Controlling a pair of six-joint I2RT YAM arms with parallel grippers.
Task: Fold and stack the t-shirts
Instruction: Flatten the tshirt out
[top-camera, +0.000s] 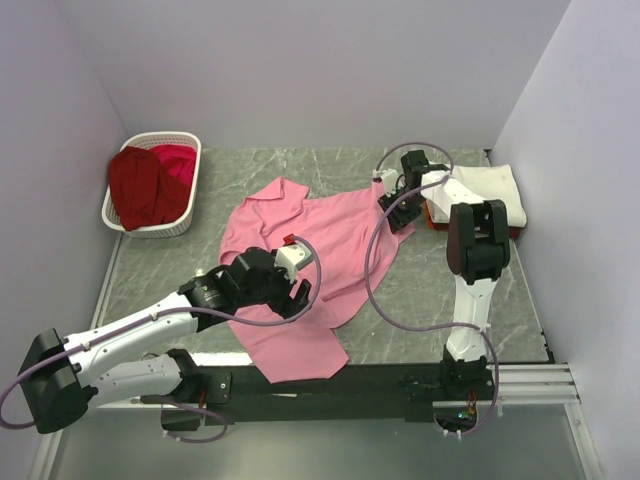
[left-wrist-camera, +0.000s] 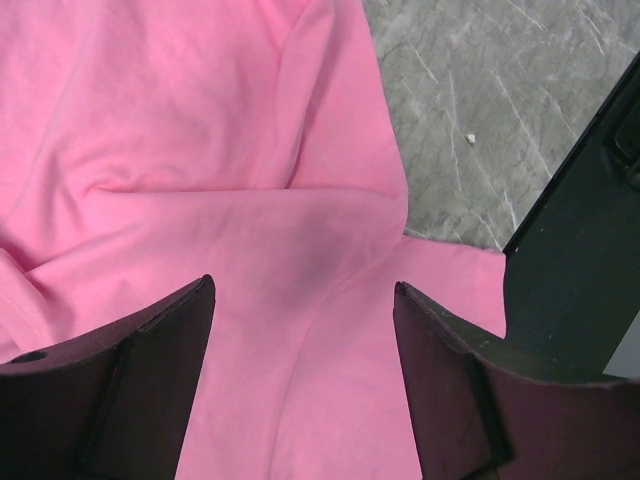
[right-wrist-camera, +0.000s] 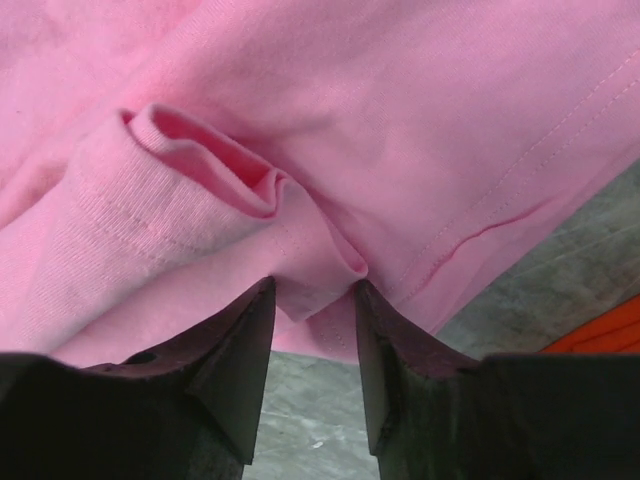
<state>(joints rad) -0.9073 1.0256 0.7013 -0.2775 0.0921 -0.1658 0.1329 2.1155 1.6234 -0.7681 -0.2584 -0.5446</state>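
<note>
A pink t-shirt (top-camera: 330, 235) lies spread and rumpled on the grey marble table (top-camera: 440, 290), one sleeve hanging over the near edge. My left gripper (top-camera: 296, 298) hovers over the shirt's lower middle. In the left wrist view it (left-wrist-camera: 305, 288) is wide open with only pink cloth (left-wrist-camera: 200, 150) below it. My right gripper (top-camera: 389, 206) is at the shirt's bottom hem. In the right wrist view it (right-wrist-camera: 315, 287) is narrowly open, with a fold of the pink hem (right-wrist-camera: 300, 270) between the tips.
A white slatted basket (top-camera: 150, 228) at the back left holds a dark red shirt (top-camera: 140, 188) and a crimson one (top-camera: 178, 163). At the back right a folded cream-white shirt (top-camera: 488, 186) lies on an orange-red one (top-camera: 437, 216). Walls enclose three sides.
</note>
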